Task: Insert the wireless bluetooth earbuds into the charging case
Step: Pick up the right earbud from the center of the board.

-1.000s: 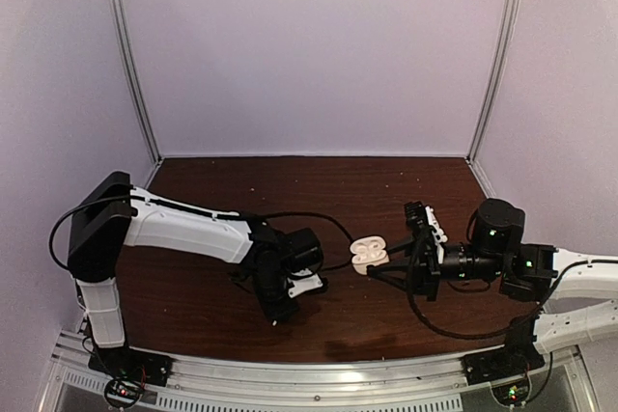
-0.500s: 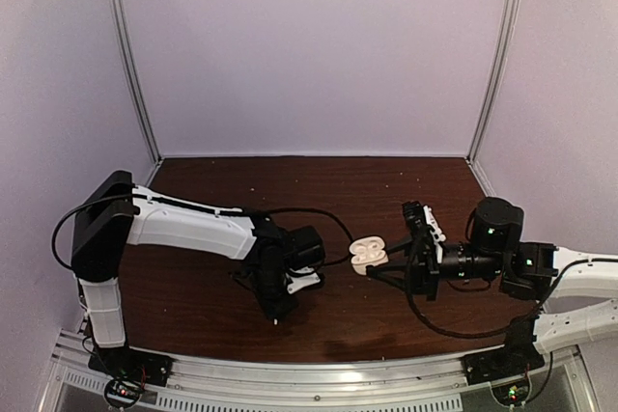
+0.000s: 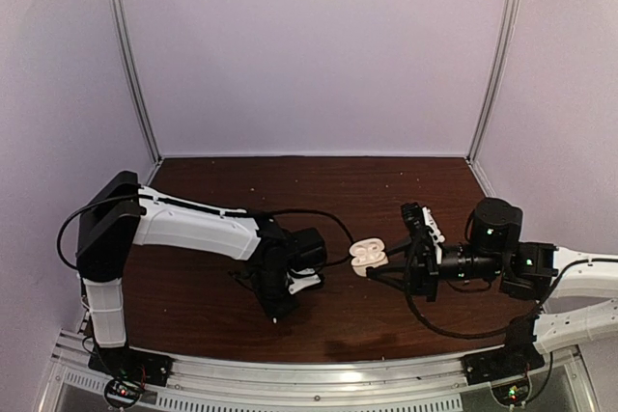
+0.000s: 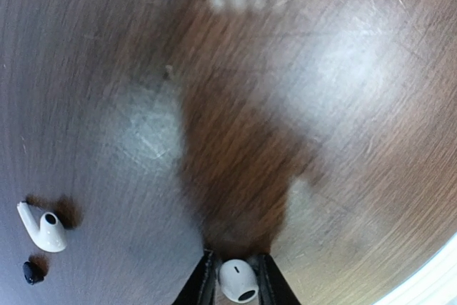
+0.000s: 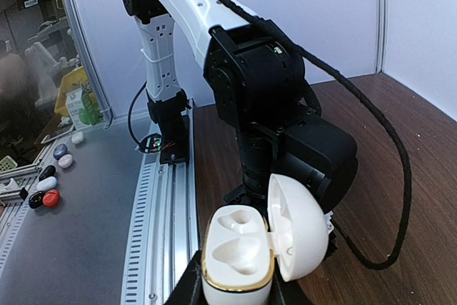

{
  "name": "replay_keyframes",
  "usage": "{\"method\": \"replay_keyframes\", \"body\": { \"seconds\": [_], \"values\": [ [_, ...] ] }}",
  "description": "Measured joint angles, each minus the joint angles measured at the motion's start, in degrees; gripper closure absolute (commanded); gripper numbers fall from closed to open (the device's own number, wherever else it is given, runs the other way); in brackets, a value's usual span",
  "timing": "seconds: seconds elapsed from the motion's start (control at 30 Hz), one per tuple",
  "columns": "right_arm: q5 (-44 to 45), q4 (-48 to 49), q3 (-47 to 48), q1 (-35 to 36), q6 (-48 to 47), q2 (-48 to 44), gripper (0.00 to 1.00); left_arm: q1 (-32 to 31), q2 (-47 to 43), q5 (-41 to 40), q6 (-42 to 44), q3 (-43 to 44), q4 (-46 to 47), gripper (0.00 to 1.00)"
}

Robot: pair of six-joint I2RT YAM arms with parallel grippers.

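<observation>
Left gripper: pointing down at the table, near its front edge. The jaws are drawn in narrow, with a white earbud between them. Its rounded body sits in the gap, speaker opening toward the lens, and a finger presses close on each side. I read this as a grip. Most of the wood below is blurred, so I cannot tell whether the bud has lifted off the surface or is resting on it.

On the table, in the left wrist view:
- A second white earbud lies at the far left, on its side with the stem slanting up and left.
- A black earbud lies just beside it, below and slightly left. The two are apart but close.
- Both are well apart from the bud in my fingers.

Right gripper: closed tight on the charging case, fingers clamping its lower body from either side.
- The case is upright, with a gold band round its mouth.
- The lid is swung open on the right and stands tall.
- Two moulded hollows show inside, facing the camera.

From the top camera, the case sits about mid-table, to the right of my left wrist. The left arm fills the space behind the case in the right wrist view, with its gripper end hidden behind the case.
</observation>
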Motion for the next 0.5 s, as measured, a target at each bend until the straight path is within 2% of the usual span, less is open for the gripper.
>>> {"method": "replay_keyframes", "body": {
  "seconds": [0.3,0.5],
  "values": [
    [0.02,0.37,-0.02,0.0,-0.02,-0.07,1.0,0.0,-1.03,-1.11,-0.13,-1.16,2.32,0.84],
    [0.04,3.21,-0.2,0.02,-1.62,-0.46,1.0,0.22,-6.62,-4.68,-0.92,-4.04,7.43,0.85]
  ]
}}
